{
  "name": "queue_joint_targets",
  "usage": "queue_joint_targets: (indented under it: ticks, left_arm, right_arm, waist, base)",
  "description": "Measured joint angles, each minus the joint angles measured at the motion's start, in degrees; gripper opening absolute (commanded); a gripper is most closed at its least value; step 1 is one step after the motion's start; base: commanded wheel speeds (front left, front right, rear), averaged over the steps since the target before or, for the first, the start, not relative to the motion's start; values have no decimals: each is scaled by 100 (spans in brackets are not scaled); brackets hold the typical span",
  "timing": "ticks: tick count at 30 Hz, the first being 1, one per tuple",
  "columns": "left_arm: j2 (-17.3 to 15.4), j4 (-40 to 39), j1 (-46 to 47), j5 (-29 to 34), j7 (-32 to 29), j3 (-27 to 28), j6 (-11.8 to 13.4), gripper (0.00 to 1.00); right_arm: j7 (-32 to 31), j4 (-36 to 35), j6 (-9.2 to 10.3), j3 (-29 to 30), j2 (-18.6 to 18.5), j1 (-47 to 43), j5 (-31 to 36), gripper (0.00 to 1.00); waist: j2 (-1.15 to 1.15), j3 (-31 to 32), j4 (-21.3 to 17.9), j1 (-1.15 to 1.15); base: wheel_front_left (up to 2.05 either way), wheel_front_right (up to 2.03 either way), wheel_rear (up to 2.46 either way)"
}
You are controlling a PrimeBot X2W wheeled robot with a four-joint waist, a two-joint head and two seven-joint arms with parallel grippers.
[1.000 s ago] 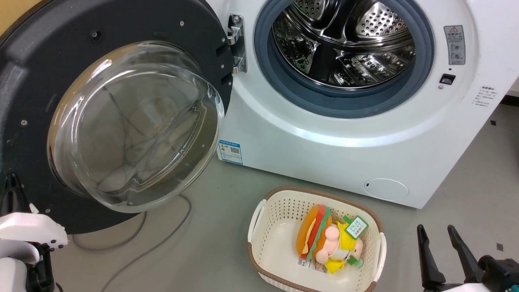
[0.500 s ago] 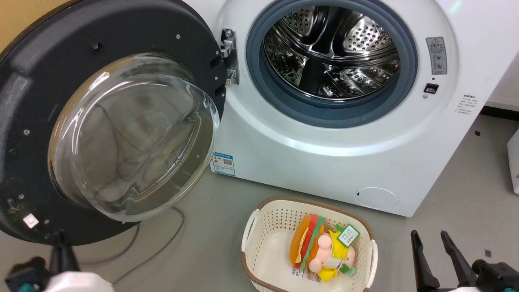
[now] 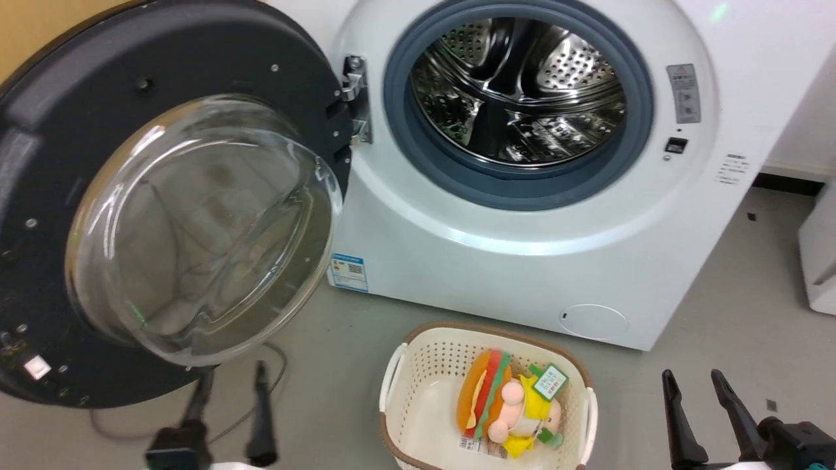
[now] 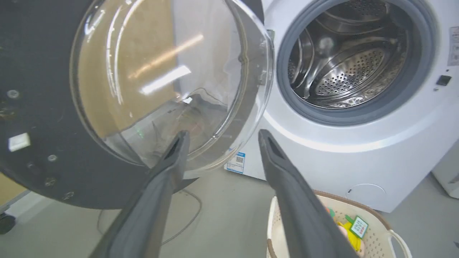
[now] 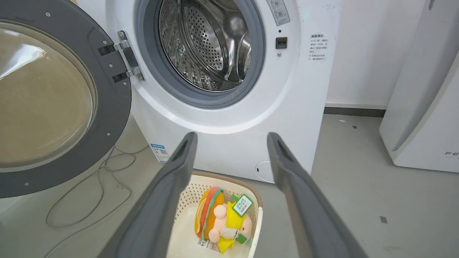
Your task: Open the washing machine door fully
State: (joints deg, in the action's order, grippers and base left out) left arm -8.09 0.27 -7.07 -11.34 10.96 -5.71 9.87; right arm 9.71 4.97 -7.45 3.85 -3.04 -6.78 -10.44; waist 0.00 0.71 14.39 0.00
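Observation:
The washing machine door [image 3: 78, 150] is swung wide open to the left on its hinge, its inner black face and bulging glass bowl [image 3: 196, 228] turned toward me. The white washing machine [image 3: 522, 248] shows its grey gasket and steel drum [image 3: 516, 91]. My left gripper [image 3: 232, 385] is open, just below the door's lower rim and apart from it; in the left wrist view the left gripper [image 4: 220, 134] points at the glass bowl [image 4: 161, 71]. My right gripper [image 3: 692, 382] is open and empty at the lower right, and the right gripper [image 5: 231, 138] faces the machine front.
A cream basket [image 3: 411, 372] with plush toys [image 3: 506, 411] sits on the grey floor before the machine. A grey cable [image 5: 86, 200] loops on the floor under the door. A white appliance [image 5: 423, 107] stands to the right.
The head camera shifted, moving the whole scene left. My left gripper moved right from the door's lower left edge and now sits open below the door's bottom rim. The right gripper kept its place.

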Motion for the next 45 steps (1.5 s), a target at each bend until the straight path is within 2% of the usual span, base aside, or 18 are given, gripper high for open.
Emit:
queue_joint_targets:
  ticks: [4, 12, 24, 31, 32, 45]
  left_arm:
    - [23, -14, 4, 65, -36, -308, -176, 100]
    - [14, 171, 48, 126, -34, -614, -353, 100]
    - [-44, 593, 289, 158, -24, -641, -398, 100]
    - [-53, 747, 353, 111, 29, -631, -394, 100]
    - [-52, 755, 353, 109, 34, -632, -394, 0]
    - [1, 721, 352, 135, -53, -590, -410, 0]
  right_arm:
    - [-4, -54, 0, -5, 0, -1, 143, 100]
    - [-120, -336, 0, 13, 0, -10, 476, 100]
    - [-365, -842, 0, -143, 0, -244, 655, 100]
    - [-435, -975, 0, -185, 0, -288, 661, 100]
    - [-454, -975, 0, -183, 0, -308, 661, 0]
    - [-476, -932, 0, -191, -1, -295, 661, 0]
  waist:
    - [0, 32, -173, 0]
    - [0, 85, -661, 0]
    - [0, 146, -1291, 0]
    - [0, 140, -1467, 0]
    - [0, 134, -1470, 0]
    - [0, 119, -1471, 0]
  base:
    - [0, 0, 0]
    - [0, 0, 0]
    - [0, 0, 0]
    - [0, 0, 0]
    - [0, 0, 0]
    - [0, 0, 0]
